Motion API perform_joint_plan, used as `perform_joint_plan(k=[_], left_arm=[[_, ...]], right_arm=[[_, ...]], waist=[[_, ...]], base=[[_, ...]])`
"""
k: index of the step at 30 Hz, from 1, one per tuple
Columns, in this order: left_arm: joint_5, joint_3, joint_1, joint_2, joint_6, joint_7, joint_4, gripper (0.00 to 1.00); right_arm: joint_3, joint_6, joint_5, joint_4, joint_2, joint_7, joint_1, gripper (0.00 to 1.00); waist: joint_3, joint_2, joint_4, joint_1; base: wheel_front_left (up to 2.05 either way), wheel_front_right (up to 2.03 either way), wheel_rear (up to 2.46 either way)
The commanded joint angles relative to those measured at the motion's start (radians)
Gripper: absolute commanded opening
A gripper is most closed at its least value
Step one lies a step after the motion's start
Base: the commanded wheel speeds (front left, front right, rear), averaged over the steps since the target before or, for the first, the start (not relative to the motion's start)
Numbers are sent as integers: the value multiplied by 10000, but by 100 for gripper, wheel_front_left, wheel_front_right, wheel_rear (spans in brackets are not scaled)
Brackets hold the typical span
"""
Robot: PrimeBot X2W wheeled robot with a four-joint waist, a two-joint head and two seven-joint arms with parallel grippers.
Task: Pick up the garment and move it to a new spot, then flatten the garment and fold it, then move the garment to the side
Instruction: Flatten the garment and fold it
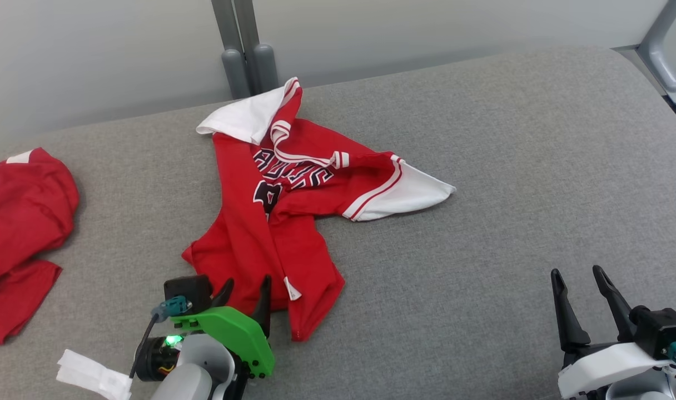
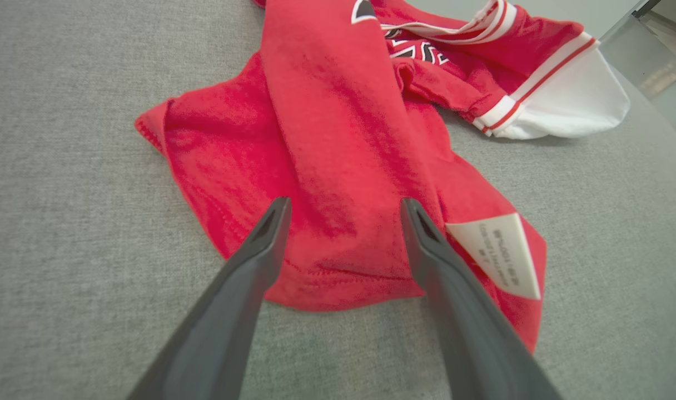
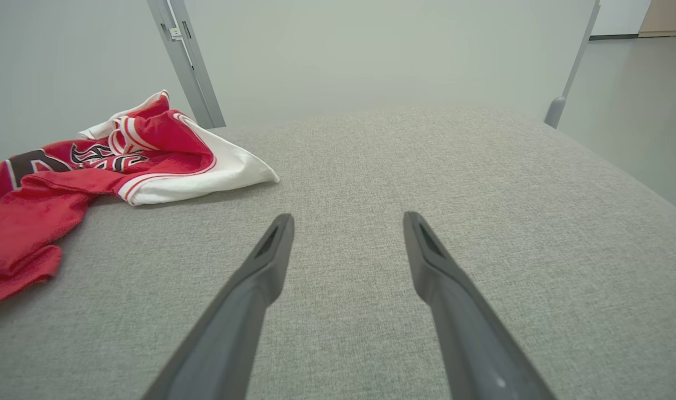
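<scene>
The left gripper (image 1: 248, 282) stands wide open with nothing between its fingers, its tips over the near hem of the red garment (image 1: 260, 233). The garment lies crumpled on the grey padded surface (image 1: 482, 166) and stretches away ahead of that gripper. In the left wrist view a raised fold of red cloth runs up between the two dark fingers (image 2: 252, 272). A white care label (image 2: 499, 253) lies on the hem just outside the finger on that view's right. Whether the tips touch the cloth I cannot tell. Beyond the fingertips comes the black-and-white chest lettering (image 1: 293, 172), and a white sleeve (image 1: 410, 194) lies farther ahead and off to the right. The right gripper (image 1: 576, 272) is likewise wide open and empty, over bare grey fabric and well apart from the garment. The garment lies ahead and to its left, the white sleeve being the part nearest it. A second red garment (image 1: 21, 233) lies bunched well to the left of the left gripper.
</scene>
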Motion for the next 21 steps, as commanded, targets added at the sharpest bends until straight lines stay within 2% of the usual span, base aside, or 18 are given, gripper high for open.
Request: perform_joint_plan(k=[1, 5, 6, 7, 8, 10, 13, 16, 21], left_arm=[[56, -53, -255, 88, -57, -22, 244, 100], [93, -192, -702, 65, -282, 121, 1209, 100], [56, -222, -765, 32, -345, 149, 1431, 83], [59, -263, -845, 20, -415, 189, 1699, 15], [37, -294, -892, 2, -486, 196, 1902, 0], [-34, -287, -925, -6, -595, 99, 2236, 0], [-21, -27, -1094, 218, -468, -323, 2246, 0], [156, 252, -1307, 612, -161, -664, 1959, 0], [627, 725, -1836, 1341, 648, -1179, 1609, 0]], right_arm=[[-9, 1, 38, -19, -23, -34, -93, 100], [44, 1, 73, 34, -24, -34, -129, 100], [32, 1, 86, 48, -21, -34, -140, 100], [14, 1, 90, 64, -2, -34, -153, 100], [8, 1, 82, 73, 18, -34, -160, 100], [-28, 1, 68, 98, 44, -34, -138, 100], [-135, 1, 46, 101, 96, -34, -7, 100], [-187, 1, 31, 111, 110, -34, 149, 100], [-130, 1, 0, 145, 172, -34, 149, 100]], waist=[[269, -1, -234, 0], [440, -1, -361, 0], [457, -1, -390, 0], [460, -1, -424, 0], [454, -1, -453, 0], [396, -1, -513, 0], [271, -1, -510, 0], [189, -1, -410, 0], [153, -1, -230, 0]], base=[[0, 0, 0], [0, 0, 0], [0, 0, 0], [0, 0, 0], [0, 0, 0], [0, 0, 0], [0, 0, 0], [0, 0, 0], [0, 0, 0]])
